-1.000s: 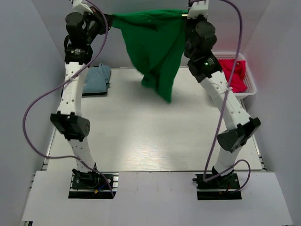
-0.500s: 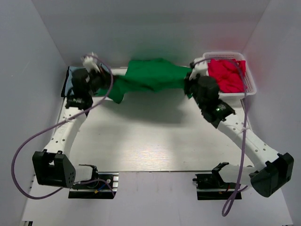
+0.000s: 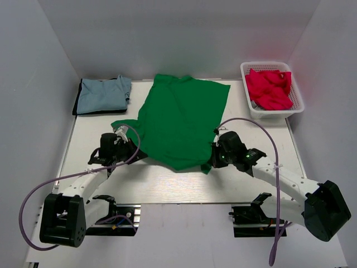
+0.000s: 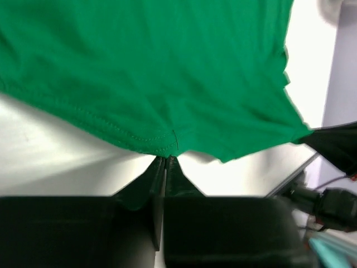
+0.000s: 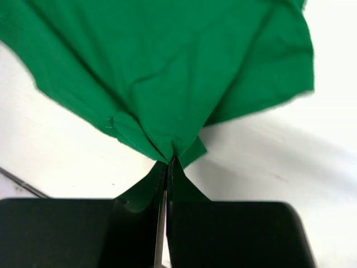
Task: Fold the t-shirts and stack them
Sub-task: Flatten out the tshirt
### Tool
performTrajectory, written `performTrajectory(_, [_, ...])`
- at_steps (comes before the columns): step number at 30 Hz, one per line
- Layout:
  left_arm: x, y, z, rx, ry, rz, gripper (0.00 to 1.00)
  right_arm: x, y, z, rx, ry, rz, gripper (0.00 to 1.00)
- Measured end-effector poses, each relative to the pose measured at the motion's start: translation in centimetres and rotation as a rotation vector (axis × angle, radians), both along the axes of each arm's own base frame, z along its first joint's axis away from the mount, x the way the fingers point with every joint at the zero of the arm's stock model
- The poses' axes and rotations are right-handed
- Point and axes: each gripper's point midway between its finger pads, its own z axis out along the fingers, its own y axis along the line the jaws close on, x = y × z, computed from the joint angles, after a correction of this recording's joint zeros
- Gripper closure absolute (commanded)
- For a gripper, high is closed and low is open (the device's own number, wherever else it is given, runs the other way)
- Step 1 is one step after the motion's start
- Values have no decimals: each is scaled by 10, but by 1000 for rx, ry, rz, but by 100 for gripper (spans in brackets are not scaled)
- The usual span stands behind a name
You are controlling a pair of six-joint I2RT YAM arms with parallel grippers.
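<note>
Top view, change: the green t-shirt (image 3: 181,120), hung high between the arms a second ago, has been swung down and is now spread nearly flat on the table (image 3: 167,184).
Top view, position: the shirt is laid in the middle, with its far edge near the back wall and its near hem drawn toward the arms.
Top view, grippers: the left gripper (image 3: 131,151) and right gripper (image 3: 213,158) are brought low, one at each near corner of the hem.
Top view, other shirts: a grey-blue t-shirt (image 3: 103,95) is seen folded at far left; the red t-shirts (image 3: 270,89) are heaped in the basket (image 3: 276,113) at far right.
Left wrist view: the hem of the green t-shirt (image 4: 156,67) is caught at the tips of the left gripper (image 4: 165,162), whose jaws are seen almost together.
Right wrist view: a bunched corner of the green t-shirt (image 5: 167,67) is pinched in the right gripper (image 5: 168,167), which is clamped tight.
Meaning: the lay-out appears done; release and the first fold are judged to be next, though one corner is left rumpled.
</note>
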Motion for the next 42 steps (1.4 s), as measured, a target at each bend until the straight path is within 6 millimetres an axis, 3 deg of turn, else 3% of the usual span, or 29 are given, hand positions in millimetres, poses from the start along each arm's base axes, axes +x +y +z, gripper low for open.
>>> performTrajectory(4, [-20,-1,-15,-12,108,18,75,-12,-15,-11,-60,67,-49,87])
performTrajectory(5, [-25,1,-17,-4,138,35,45,-16,-17,-14,-68,85,-49,75])
performTrajectory(7, [-33,7,-20,18,186,76,22,-27,-14,-17,-53,122,-12,66])
performTrajectory(8, [-35,11,-19,34,199,101,1,-35,-12,-18,-38,145,16,47])
performTrajectory(11, [-35,25,-3,82,195,188,0,-51,-5,-11,8,171,94,11])
performTrajectory(14, [-19,38,27,124,122,272,0,-49,-3,8,28,120,125,10])
performTrajectory(17, [3,45,48,128,48,333,0,-27,-4,31,36,34,46,10])
performTrajectory(19, [17,43,49,119,28,337,0,-8,-10,37,7,4,-63,10])
performTrajectory(24, [52,34,7,155,157,304,0,31,-42,13,-163,52,-355,12])
performTrajectory(25, [60,34,-3,170,190,298,0,36,-51,4,-211,71,-406,16])
performTrajectory(30, [74,32,-36,204,257,282,0,44,-82,-28,-359,127,-534,18])
performTrajectory(36, [85,33,-42,212,228,287,0,65,-78,-40,-343,105,-542,23])
performTrajectory(39, [93,32,-42,208,207,289,0,71,-72,-49,-329,111,-520,32])
performTrajectory(41, [100,31,-42,205,195,290,0,72,-70,-57,-332,128,-503,44])
performTrajectory(42, [104,31,-42,203,188,291,0,71,-69,-61,-335,141,-495,66])
